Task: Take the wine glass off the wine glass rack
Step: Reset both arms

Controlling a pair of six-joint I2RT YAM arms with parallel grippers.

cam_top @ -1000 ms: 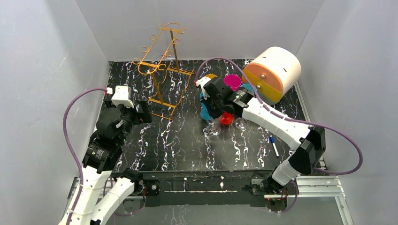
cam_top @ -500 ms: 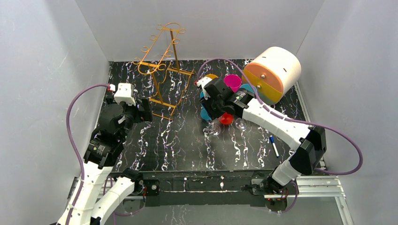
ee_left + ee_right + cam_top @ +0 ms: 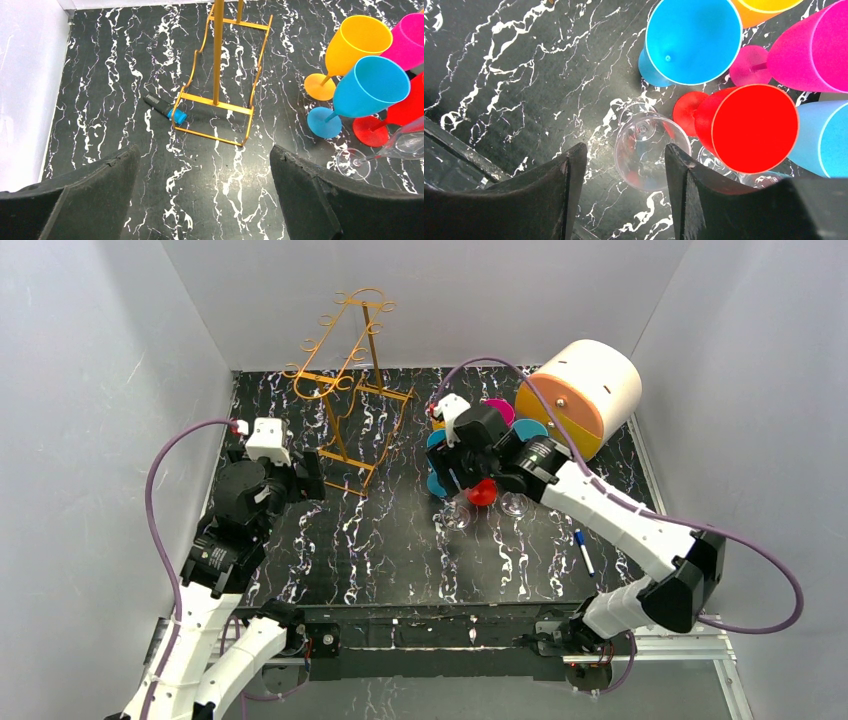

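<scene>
Two grippers are mine. My left gripper (image 3: 203, 152) hangs spread wide and empty, just left of the tall golden-orange wire wine glass rack (image 3: 345, 390). Well to the right of that rack, the clear stemmed wine glass (image 3: 649, 150) stands upright on the black marbled table (image 3: 380, 540), just beside a red plastic goblet (image 3: 754, 127). My right gripper (image 3: 625, 146) hovers above the clear glass, fingers released and apart, grasping nothing.
</scene>
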